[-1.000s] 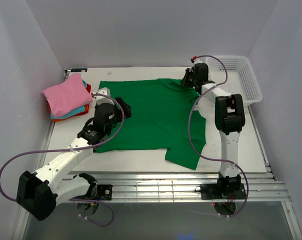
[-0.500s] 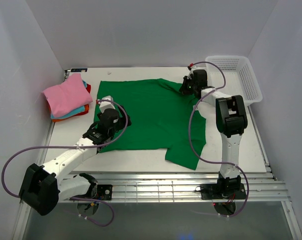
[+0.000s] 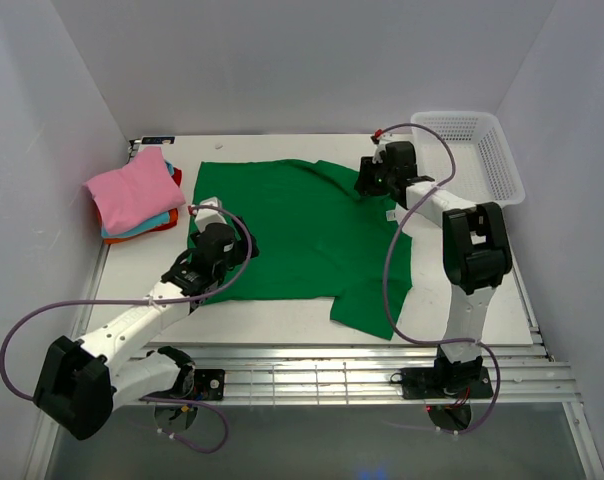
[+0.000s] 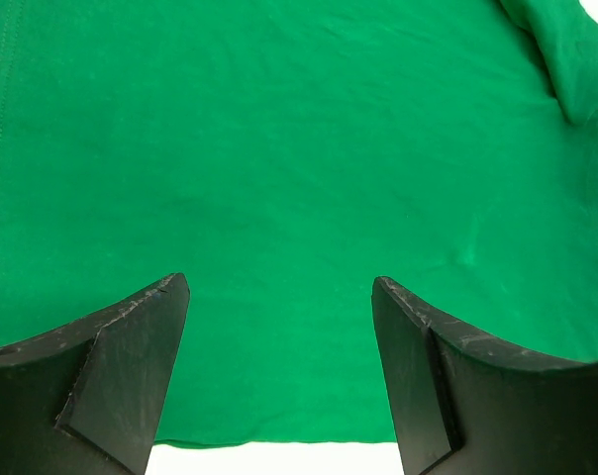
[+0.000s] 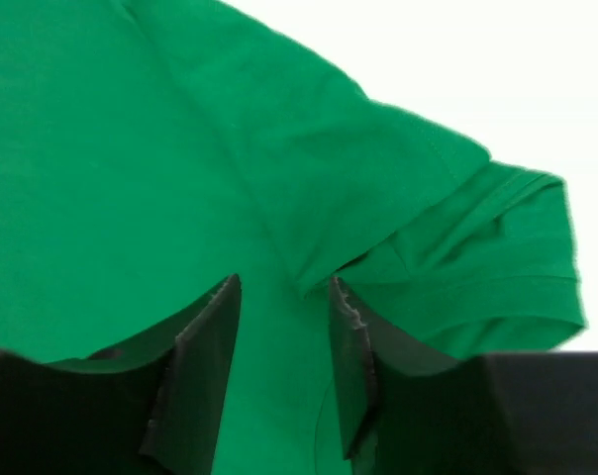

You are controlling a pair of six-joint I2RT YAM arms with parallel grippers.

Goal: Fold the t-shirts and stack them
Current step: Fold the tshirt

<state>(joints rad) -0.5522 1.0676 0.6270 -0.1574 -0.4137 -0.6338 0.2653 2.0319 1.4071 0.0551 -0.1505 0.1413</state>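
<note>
Top external, green t-shirt (image 3: 312, 235): spread flat across the middle of the table (image 3: 282, 320), with one corner hanging toward the near edge.
Top external, folded stack: a pink t-shirt (image 3: 132, 190) lies on a teal-blue one (image 3: 154, 221), which lies on an orange-red one (image 3: 150, 233). The stack sits at the far left, just beside the green shirt.
Top external, left gripper (image 3: 240, 245): low over the green shirt's left side, near the hem.
Top external, right gripper (image 3: 367, 180): at the shirt's far right shoulder.
Top external, mesh basket (image 3: 502, 165): white, in the far right corner, apart from the shirts.

Left wrist, left gripper (image 4: 277, 287): jaws spread wide with nothing between them.
Left wrist, green t-shirt (image 4: 279, 148): smooth cloth fills the view. Its edge runs just below the fingertips, and a strip of white table (image 4: 279, 460) shows beyond it.

Right wrist, right gripper (image 5: 283, 287): jaws parted to a narrow gap, straddling a raised crease without pinching it.
Right wrist, green t-shirt (image 5: 111, 178): the sleeve (image 5: 497, 257) lies folded over to the right, on white table (image 5: 477, 69).
</note>
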